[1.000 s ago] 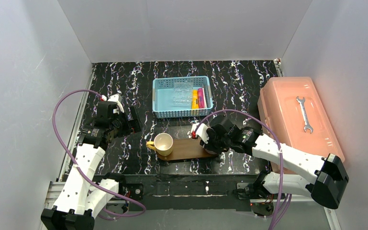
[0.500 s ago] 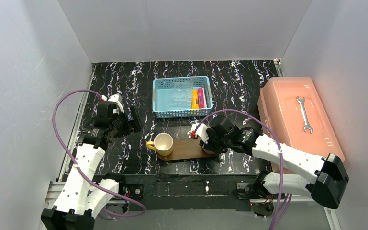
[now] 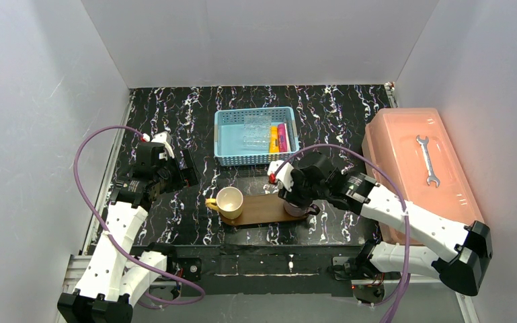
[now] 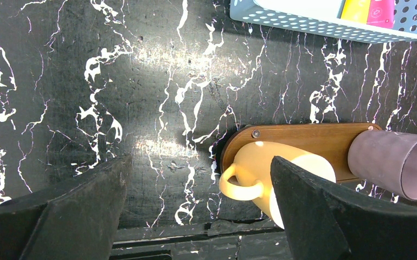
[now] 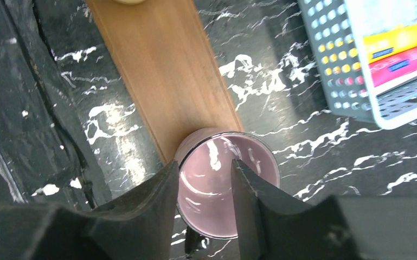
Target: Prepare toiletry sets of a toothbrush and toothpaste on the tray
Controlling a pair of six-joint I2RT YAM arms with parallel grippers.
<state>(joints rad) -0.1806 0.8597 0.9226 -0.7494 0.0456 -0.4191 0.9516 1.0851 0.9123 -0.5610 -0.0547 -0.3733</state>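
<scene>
From above, my right end effector [image 3: 294, 200] covers most of the mauve cup [image 3: 296, 211]; both toothpaste tubes [image 4: 380, 8] (yellow, pink) run off my left wrist view's top edge.

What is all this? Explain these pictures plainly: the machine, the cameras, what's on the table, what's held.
Two robot arms are bolted at the near edge of a table. One camera looks down from above; one rides each wrist. On the table: a wooden tray carrying a yellow cup and a mauve cup, a blue basket with two toothpaste tubes, a pink box with a wrench on it. The left gripper is wide open, empty. The right gripper sits over the mauve cup, jaws apart, apparently gripping nothing.
</scene>
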